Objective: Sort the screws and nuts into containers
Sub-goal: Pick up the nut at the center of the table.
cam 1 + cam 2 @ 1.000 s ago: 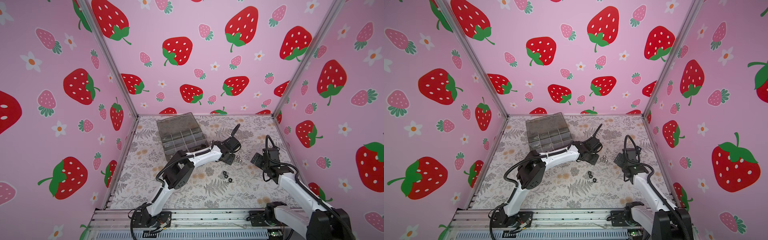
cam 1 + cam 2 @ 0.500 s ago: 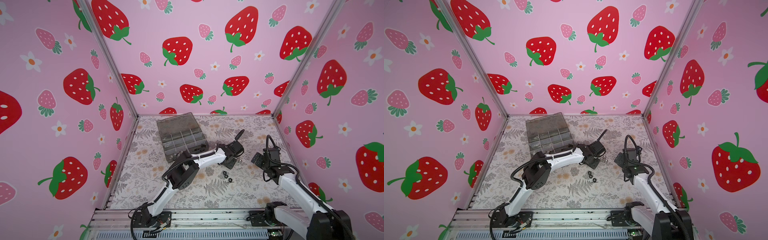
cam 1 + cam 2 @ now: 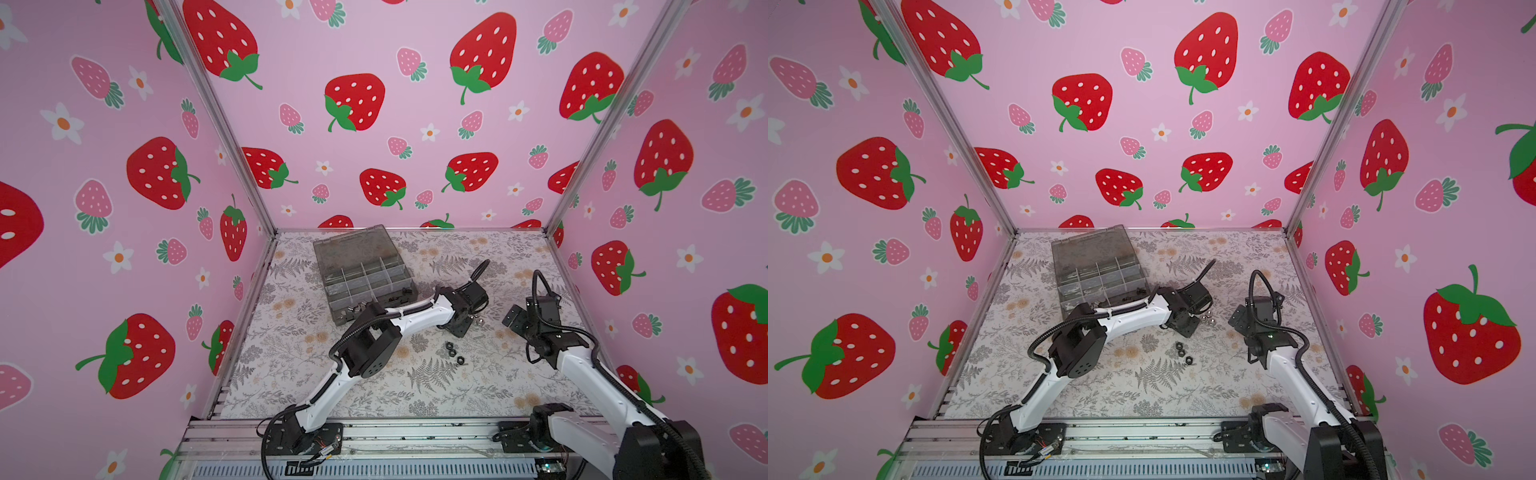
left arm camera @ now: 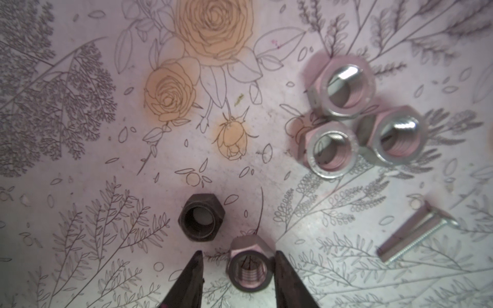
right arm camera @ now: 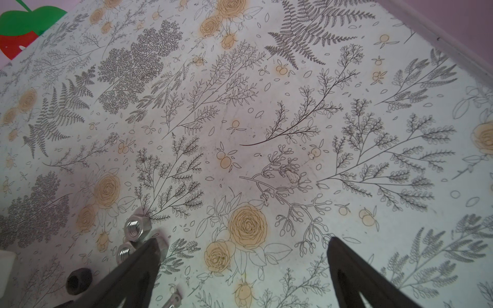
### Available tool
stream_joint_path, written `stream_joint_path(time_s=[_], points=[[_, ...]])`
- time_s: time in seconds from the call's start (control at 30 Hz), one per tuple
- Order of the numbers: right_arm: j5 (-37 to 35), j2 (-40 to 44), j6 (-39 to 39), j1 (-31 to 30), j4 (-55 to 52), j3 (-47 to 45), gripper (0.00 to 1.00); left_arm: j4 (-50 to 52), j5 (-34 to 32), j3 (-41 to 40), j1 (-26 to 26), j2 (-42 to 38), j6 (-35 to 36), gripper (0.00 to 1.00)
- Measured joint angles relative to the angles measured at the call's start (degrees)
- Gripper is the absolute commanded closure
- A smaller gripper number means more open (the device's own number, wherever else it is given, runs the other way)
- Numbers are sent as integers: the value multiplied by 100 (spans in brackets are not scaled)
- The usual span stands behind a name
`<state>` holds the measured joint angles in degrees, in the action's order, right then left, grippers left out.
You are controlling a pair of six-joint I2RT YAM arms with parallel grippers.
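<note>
In both top views: box open at worktop rear, black nuts loose mid-worktop.
Left wrist: left claw apart, straddling silver nut, one finger touching. Likely light, rigid, slick; pinch across flats advised.
Right wrist: right claw wide apart, empty.

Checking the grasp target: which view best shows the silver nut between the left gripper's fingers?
The left wrist view: the silver nut sits close up inside the left gripper, threads visible. In both top views the gripper covers it; the right wrist view does not show it.
</note>
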<state>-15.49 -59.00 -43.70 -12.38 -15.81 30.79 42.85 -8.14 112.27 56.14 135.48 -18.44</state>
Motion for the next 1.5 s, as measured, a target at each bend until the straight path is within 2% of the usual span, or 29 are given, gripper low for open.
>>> stream_joint_path(time_s=[0.23,1.0,1.5], points=[[-2,0,-4,0,0,0,0,122,-2,42,0,0,46,63],[-11,-7,-24,0,-11,-24,0,216,-15,273,-44,184,153,66],[-11,-160,-33,0,-210,210,0,286,-9,273,-81,181,236,82]])
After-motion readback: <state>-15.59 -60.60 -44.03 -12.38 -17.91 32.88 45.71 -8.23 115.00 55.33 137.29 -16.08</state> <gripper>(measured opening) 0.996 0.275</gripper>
